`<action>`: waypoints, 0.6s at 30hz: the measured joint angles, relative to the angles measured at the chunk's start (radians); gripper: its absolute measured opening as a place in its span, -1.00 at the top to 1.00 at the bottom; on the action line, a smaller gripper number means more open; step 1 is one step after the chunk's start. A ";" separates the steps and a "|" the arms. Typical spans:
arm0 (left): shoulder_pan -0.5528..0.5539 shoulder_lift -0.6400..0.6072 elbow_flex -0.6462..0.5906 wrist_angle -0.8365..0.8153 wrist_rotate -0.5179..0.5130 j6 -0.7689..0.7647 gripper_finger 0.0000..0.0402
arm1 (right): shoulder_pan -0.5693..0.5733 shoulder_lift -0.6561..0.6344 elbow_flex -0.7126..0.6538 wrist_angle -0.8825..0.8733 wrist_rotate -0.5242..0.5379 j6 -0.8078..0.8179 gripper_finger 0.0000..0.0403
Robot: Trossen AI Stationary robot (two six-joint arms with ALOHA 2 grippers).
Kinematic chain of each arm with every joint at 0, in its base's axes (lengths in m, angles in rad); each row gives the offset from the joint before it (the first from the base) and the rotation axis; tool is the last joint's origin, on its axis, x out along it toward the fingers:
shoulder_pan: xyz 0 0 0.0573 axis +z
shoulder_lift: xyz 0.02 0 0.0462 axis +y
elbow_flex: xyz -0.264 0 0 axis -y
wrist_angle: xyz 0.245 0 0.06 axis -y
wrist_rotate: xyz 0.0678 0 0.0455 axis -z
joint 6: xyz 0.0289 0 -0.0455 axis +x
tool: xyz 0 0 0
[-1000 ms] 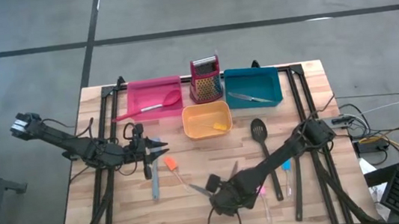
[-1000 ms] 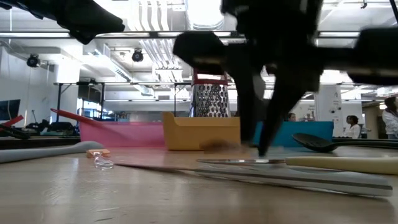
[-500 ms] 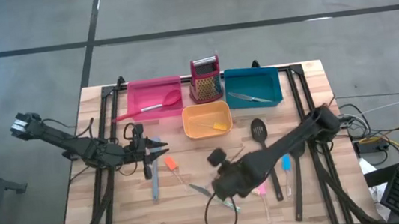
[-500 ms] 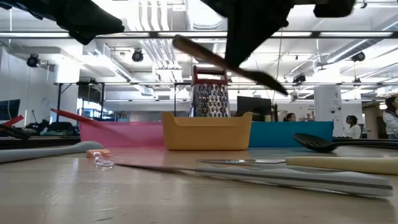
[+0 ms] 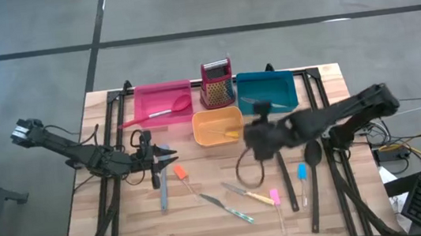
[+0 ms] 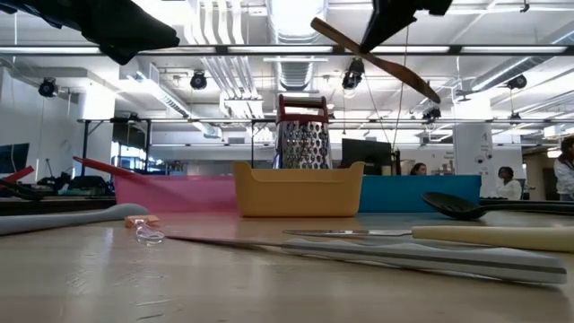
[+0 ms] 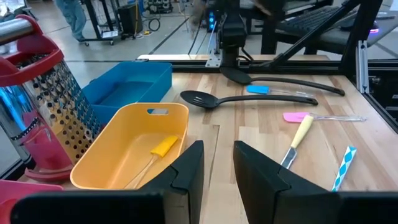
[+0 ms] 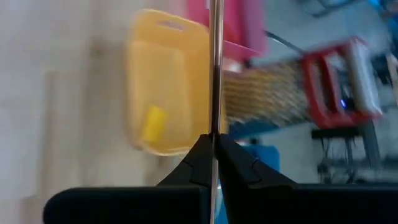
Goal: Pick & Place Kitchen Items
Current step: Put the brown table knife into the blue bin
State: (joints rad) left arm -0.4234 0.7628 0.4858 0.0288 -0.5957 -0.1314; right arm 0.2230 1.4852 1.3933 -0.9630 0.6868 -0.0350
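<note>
From above, the right gripper [image 5: 256,138] hangs over the middle of the table [image 5: 128,231], just beside the yellow tray [image 5: 199,123], while the left gripper [image 5: 156,162] waits high over the table's left half near an orange piece [image 5: 178,172]. Other items lie loose on the boards: a knife [image 5: 237,210], a blue piece [image 5: 302,173] and a pink piece [image 5: 274,198]. The pink tray [image 5: 140,94], grater [image 5: 218,83] and teal tray [image 5: 291,93] line the far edge. At table level the right gripper [image 6: 377,36] is high up, holding a slim utensil [image 6: 386,65] tilted and well clear of the wood. From the left wrist, the left gripper [image 7: 217,168] has its fingers slightly apart with nothing between them, facing the yellow tray [image 7: 112,134], which holds a yellow piece [image 7: 163,147]. From the right wrist, the right gripper [image 8: 213,149] is clamped on the utensil [image 8: 215,62], which crosses the yellow tray [image 8: 140,93]. This looks like the carry step; next the arm must choose a tray, lower the utensil inside its walls, and release. The table is pale wood planks; beyond it are a grey floor and a bright hall with distant people.
</note>
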 joint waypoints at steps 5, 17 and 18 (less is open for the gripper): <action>0.000 0.000 0.000 0.002 0.000 0.000 0.55 | -0.145 -0.127 -0.112 0.117 0.000 -0.019 0.96; 0.000 0.000 0.000 0.001 0.000 0.003 0.55 | -0.470 -0.203 -0.273 0.272 -0.075 -0.093 0.96; 0.000 0.000 0.000 0.001 0.000 0.003 0.55 | -0.492 -0.199 -0.285 0.290 -0.090 -0.092 0.96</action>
State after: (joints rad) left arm -0.4232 0.7628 0.4855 0.0299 -0.5961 -0.1280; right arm -0.2693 1.2857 1.1087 -0.6734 0.5964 -0.1272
